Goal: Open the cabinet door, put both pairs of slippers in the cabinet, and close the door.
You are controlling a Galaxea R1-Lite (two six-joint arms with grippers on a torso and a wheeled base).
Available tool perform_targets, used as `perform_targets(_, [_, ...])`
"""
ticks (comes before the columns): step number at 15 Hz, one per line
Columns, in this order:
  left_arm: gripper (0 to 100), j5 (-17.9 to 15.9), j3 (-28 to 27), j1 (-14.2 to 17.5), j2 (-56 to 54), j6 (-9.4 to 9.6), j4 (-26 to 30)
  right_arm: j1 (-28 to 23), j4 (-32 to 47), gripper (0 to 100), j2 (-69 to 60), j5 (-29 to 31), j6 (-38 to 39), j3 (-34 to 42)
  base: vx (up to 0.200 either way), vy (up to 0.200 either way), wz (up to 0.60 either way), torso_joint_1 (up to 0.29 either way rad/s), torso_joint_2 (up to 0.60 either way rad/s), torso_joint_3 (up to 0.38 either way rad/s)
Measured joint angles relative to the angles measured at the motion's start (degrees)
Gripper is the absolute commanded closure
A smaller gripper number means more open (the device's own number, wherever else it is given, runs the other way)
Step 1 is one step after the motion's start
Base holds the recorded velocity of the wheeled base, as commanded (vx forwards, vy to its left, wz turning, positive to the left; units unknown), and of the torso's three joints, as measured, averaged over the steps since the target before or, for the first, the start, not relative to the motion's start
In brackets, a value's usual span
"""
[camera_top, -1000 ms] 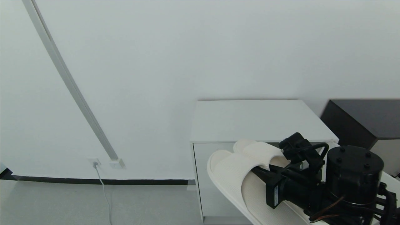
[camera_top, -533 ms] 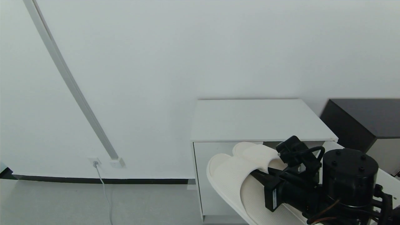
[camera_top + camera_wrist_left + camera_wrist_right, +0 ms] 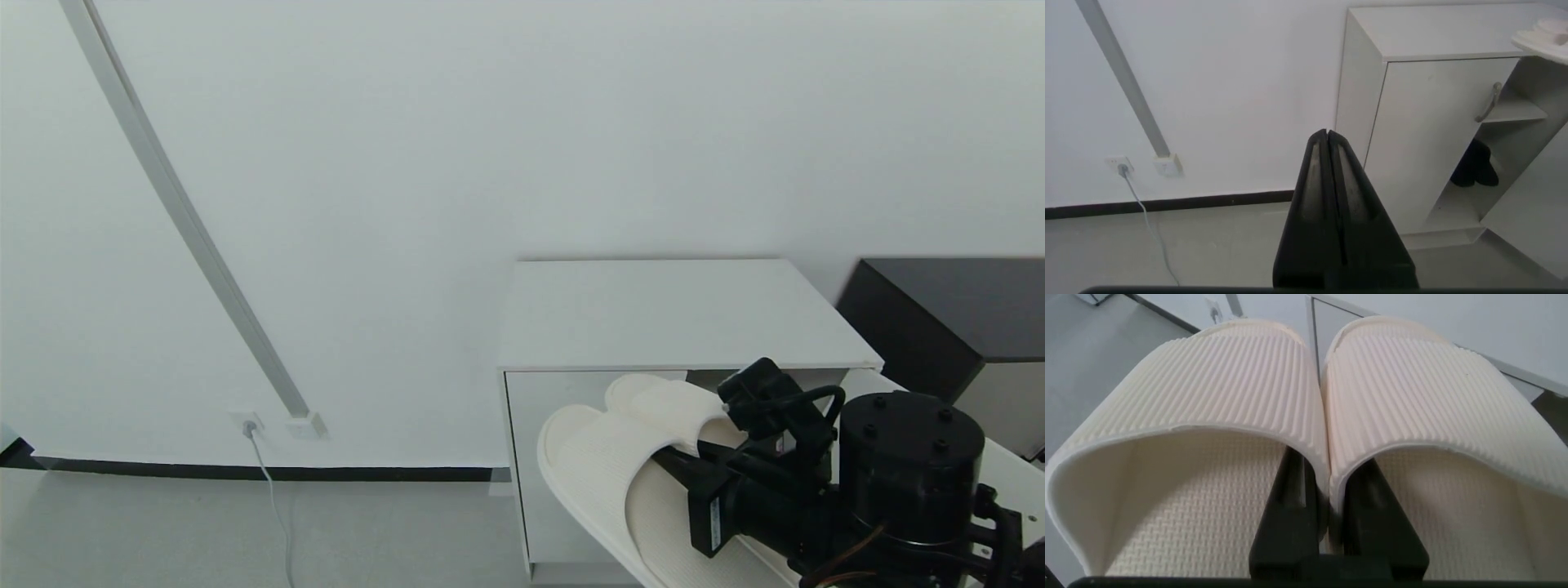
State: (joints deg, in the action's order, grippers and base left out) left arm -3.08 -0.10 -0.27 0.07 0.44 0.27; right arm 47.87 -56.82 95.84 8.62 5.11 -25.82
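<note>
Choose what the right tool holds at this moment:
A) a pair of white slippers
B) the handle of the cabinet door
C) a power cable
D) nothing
A: the right tool is closed on the inner edges of the pair of white slippers, which lie side by side and are held up in front of the cabinet.

The head camera looks forward and down from above, at middle range from the cabinet (image 3: 669,314), taking in its top and front. The left wrist camera stands nearer to the cabinet and looks along the left gripper (image 3: 1328,137) at its front. The right wrist camera faces the cabinet at close range, directly behind the slippers (image 3: 1241,392). The head and left wrist views share the cabinet and the wall socket (image 3: 246,425) left of it.
</note>
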Motion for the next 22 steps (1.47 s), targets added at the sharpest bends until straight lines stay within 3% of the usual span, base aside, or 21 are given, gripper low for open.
perform_targets(18, [100, 0.00, 0.00, 0.00, 0.00, -0.01, -0.02, -0.05, -0.18, 100, 0.21, -0.04, 0.00, 0.60, 0.000, -0.200, 0.00, 0.004, 0.00, 0.004])
perform_targets(22, [100, -0.02, 0.00, 0.06, 0.00, 0.00, -0.02, -0.28, -0.51, 100, 0.16, 0.02, 0.09, 0.66, 0.000, 0.000, 0.00, 0.000, 0.00, 0.000])
